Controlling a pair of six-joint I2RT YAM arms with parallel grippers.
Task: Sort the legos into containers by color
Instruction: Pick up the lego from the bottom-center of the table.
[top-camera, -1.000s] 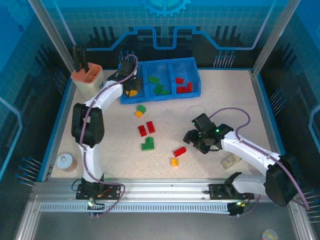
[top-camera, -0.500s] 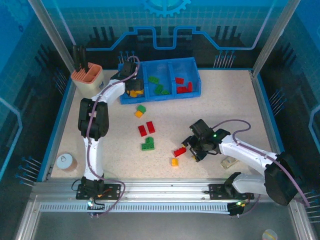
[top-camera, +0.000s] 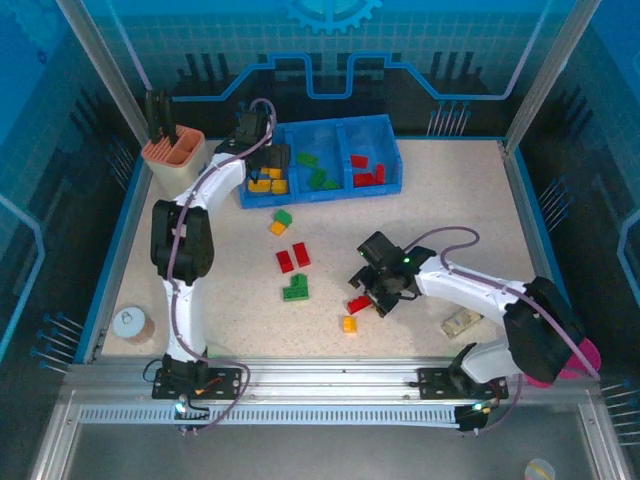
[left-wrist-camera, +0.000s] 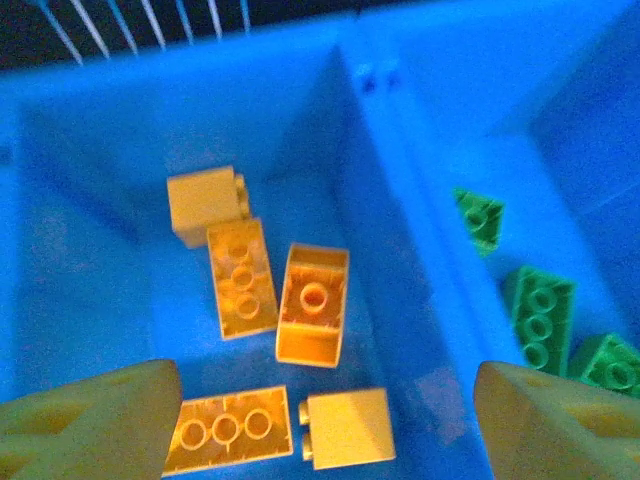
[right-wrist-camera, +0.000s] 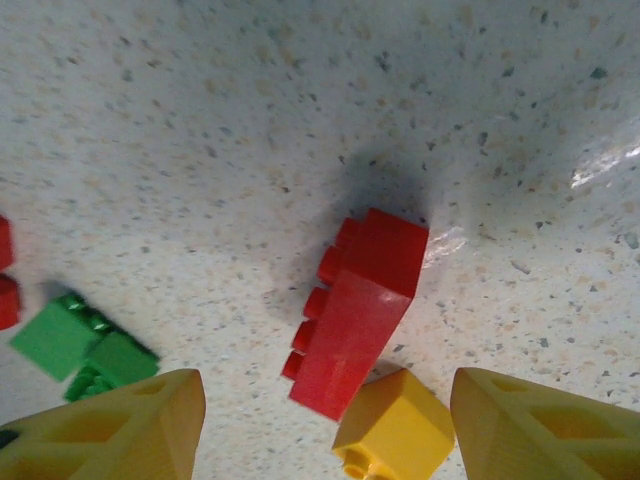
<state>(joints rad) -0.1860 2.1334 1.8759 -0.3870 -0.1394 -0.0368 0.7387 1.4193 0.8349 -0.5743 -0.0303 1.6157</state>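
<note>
speckled table (top-camera: 450, 220) bears a yellow brick (right-wrist-camera: 393, 430) just beside the red brick (right-wrist-camera: 358, 310)

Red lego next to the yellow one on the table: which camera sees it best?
The right wrist camera: the red lego lies big and sharp, studs sideways, beside a yellow lego. The top camera shows it as a tiny speck. The left wrist camera faces the tray.

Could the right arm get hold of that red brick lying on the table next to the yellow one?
Probably yes. The right gripper hangs over the red brick with its jaws open to either side; the yellow brick close by one end might get nudged.
</note>
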